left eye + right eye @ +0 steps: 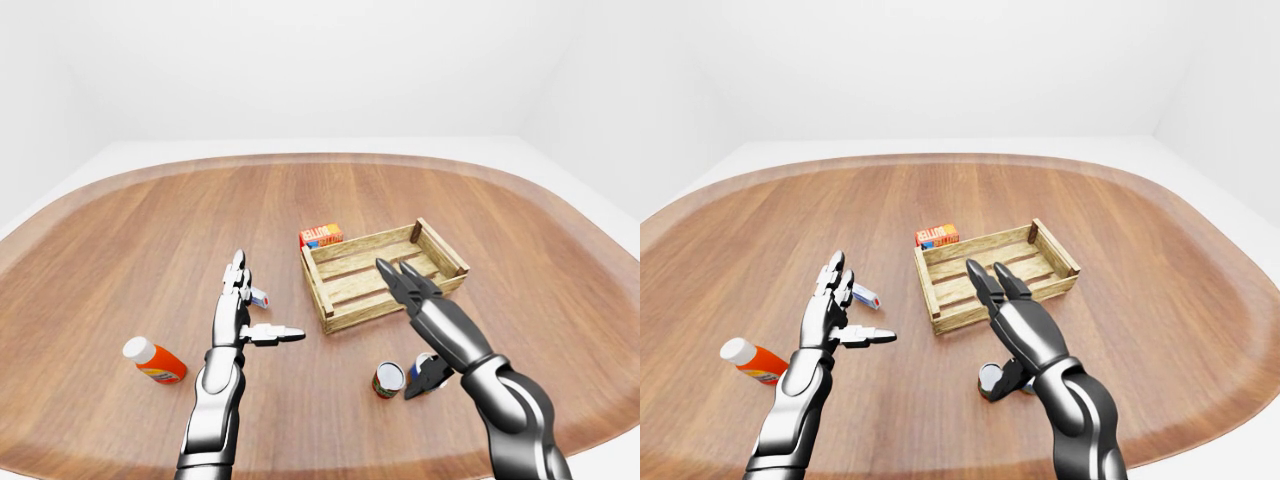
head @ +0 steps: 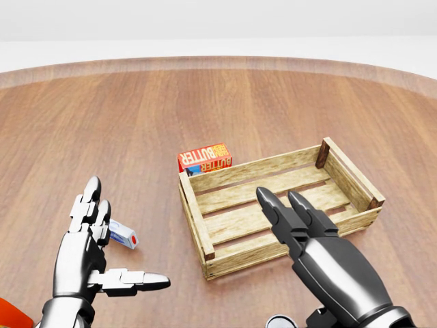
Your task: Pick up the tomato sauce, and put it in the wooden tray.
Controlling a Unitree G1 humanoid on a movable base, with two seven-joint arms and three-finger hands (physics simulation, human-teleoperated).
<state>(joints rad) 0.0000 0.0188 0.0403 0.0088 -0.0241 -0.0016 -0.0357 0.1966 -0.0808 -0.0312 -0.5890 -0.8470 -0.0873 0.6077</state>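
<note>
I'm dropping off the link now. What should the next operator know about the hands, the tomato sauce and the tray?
Left hand: open, empty, raised over the table.
Right hand: open, empty, above two small cans, thumb down beside them.
Things: slatted wooden tray holds nothing. Silver-lidded dark-label can, likely the tomato sauce, stands below the tray in the left-eye view, next to a blue-and-white can.
Done: nothing grasped.
Left: grip the can, lift it, set it in the tray.
</note>
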